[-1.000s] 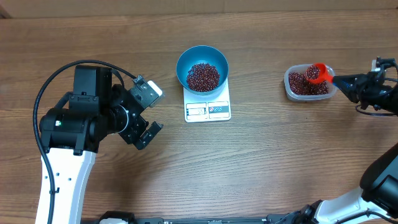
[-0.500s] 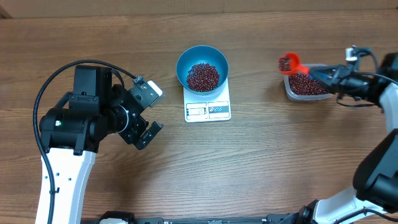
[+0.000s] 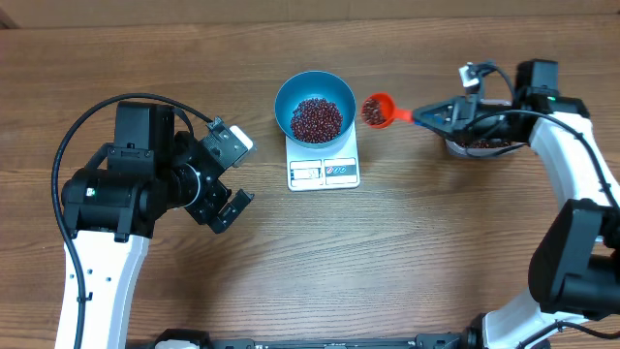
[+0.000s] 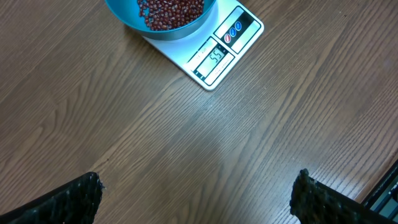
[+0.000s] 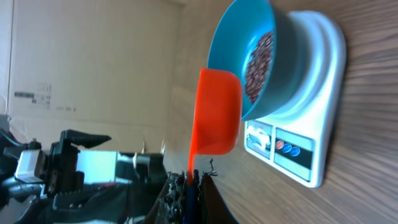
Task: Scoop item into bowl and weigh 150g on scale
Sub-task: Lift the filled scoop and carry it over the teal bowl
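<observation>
The blue bowl (image 3: 315, 93) stands on the white scale (image 3: 325, 172) at the table's centre, with a heap of dark red beans (image 3: 317, 119) inside. My right gripper (image 3: 429, 116) is shut on the handle of a red-orange scoop (image 3: 377, 110) loaded with beans, hovering just right of the bowl's rim. In the right wrist view the scoop (image 5: 217, 112) hangs close beside the bowl (image 5: 231, 37) and scale (image 5: 314, 93), the gripper (image 5: 191, 186) clamped on its handle. My left gripper (image 3: 237, 174) is open and empty, left of the scale (image 4: 227, 46).
A clear plastic tub (image 3: 481, 145) of beans sits at the right, mostly hidden under my right arm. Bare wooden table lies in front of the scale and under my left gripper (image 4: 199, 199). The left arm's black cable loops at the left.
My right arm has swung left, carrying the filled scoop from over the tub to beside the bowl's right rim. The left arm has stayed still.
</observation>
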You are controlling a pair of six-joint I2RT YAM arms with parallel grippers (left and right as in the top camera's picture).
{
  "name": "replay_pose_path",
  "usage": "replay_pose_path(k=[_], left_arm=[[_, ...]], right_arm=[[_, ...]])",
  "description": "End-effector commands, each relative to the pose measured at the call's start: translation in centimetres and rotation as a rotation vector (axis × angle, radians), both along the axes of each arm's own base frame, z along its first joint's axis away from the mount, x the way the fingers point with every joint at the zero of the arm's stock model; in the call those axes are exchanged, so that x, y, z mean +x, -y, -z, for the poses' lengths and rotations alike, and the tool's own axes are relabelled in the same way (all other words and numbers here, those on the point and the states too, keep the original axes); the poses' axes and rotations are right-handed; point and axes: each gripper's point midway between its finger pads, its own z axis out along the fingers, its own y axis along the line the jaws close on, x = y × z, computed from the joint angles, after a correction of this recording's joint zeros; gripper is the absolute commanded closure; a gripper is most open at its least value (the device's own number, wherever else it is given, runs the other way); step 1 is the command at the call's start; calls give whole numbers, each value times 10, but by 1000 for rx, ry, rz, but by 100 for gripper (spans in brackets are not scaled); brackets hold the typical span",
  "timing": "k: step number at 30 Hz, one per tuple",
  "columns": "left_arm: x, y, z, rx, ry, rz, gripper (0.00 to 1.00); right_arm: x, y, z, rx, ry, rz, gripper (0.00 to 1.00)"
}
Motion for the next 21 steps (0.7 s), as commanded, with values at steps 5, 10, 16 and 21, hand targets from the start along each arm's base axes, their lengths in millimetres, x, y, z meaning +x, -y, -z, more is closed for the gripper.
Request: replay_pose_path(k=[5,10,16,21], left_arm=[[0,1,2,-3,-11,-6,0],[0,1,2,-3,-10,-6,0],[0,1,2,-3,-11,-6,0],[0,1,2,-3,-11,-6,0]], right_arm=[[8,-37,-16,32,57,-75,96],[13,-54,-7,-49,91,-83,96],[27,-67,9,-197,162,-53,96],[42,-77,12,-288,267,-29,96]])
